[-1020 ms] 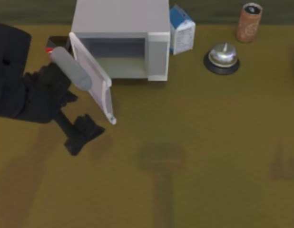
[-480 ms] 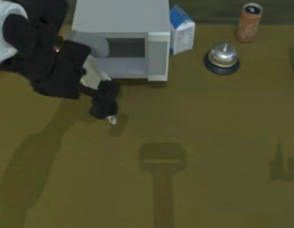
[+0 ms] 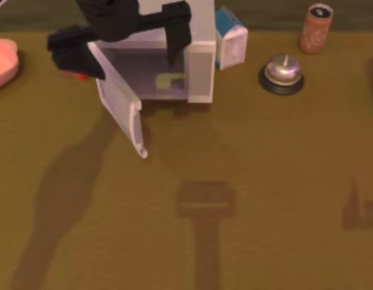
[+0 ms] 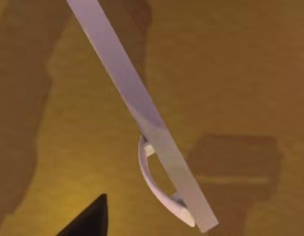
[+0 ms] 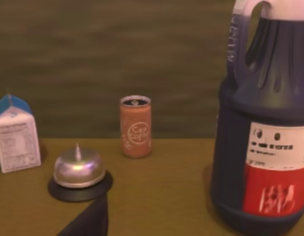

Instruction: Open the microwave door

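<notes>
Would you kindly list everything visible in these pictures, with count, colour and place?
microwave: one, white, rear of table, left of centre.
microwave door: one, white, swung open toward the front left, curved handle at its free edge.
milk carton: one, blue and white, just right of the microwave.
bell: one, silver on black base, right of carton.
can: one, orange, rear right.
jug: one, dark, white cap, red-and-white label, near right wrist camera.
pink item: one, left edge.
table: one, olive.
left arm: black, above the microwave.
</notes>
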You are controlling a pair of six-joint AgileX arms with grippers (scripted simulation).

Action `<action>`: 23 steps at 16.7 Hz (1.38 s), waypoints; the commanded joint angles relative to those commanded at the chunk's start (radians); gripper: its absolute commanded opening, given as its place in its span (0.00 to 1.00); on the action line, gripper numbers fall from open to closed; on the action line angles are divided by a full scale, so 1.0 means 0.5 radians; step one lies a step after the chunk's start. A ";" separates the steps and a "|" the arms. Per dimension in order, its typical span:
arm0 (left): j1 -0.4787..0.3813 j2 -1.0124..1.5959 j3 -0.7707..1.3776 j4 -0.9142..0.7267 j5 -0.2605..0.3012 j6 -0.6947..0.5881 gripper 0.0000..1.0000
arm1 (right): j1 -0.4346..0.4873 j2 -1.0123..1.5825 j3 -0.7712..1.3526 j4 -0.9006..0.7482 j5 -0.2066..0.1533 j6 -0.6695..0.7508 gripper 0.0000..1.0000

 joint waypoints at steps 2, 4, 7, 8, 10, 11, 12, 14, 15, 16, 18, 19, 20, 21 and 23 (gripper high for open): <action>-0.053 0.142 0.333 -0.262 -0.130 -0.359 1.00 | 0.000 0.000 0.000 0.000 0.000 0.000 1.00; -0.099 0.266 0.610 -0.500 -0.249 -0.670 1.00 | 0.000 0.000 0.000 0.000 0.000 0.000 1.00; -0.149 0.406 0.916 -0.778 -0.389 -1.002 1.00 | 0.000 0.000 0.000 0.000 0.000 0.000 1.00; -0.159 0.437 0.984 -0.840 -0.420 -1.070 1.00 | 0.000 0.000 0.000 0.000 0.000 0.000 1.00; -0.172 0.471 1.058 -0.910 -0.456 -1.144 1.00 | 0.000 0.000 0.000 0.000 0.000 0.000 1.00; -0.173 0.474 1.063 -0.916 -0.459 -1.150 1.00 | 0.000 0.000 0.000 0.000 0.000 0.000 1.00; -0.173 0.474 1.063 -0.916 -0.459 -1.150 1.00 | 0.000 0.000 0.000 0.000 0.000 0.000 1.00; -0.173 0.474 1.063 -0.916 -0.459 -1.150 1.00 | 0.000 0.000 0.000 0.000 0.000 0.000 1.00; -0.162 0.526 1.167 -0.895 -0.453 -1.147 1.00 | 0.000 0.000 0.000 0.000 0.000 0.000 1.00; -0.162 0.526 1.163 -0.894 -0.453 -1.147 1.00 | 0.000 0.000 0.000 0.000 0.000 0.000 1.00; -0.160 0.528 1.107 -0.874 -0.455 -1.140 1.00 | 0.000 0.000 0.000 0.000 0.000 0.000 1.00; -0.158 0.523 1.060 -0.849 -0.455 -1.136 1.00 | 0.000 0.000 0.000 0.000 0.000 0.000 1.00; -0.155 0.512 1.004 -0.813 -0.456 -1.132 1.00 | 0.000 0.000 0.000 0.000 0.000 0.000 1.00; -0.152 0.498 0.941 -0.768 -0.456 -1.128 1.00 | 0.000 0.000 0.000 0.000 0.000 0.000 1.00; -0.143 0.460 0.794 -0.658 -0.456 -1.119 1.00 | 0.000 0.000 0.000 0.000 0.000 0.000 1.00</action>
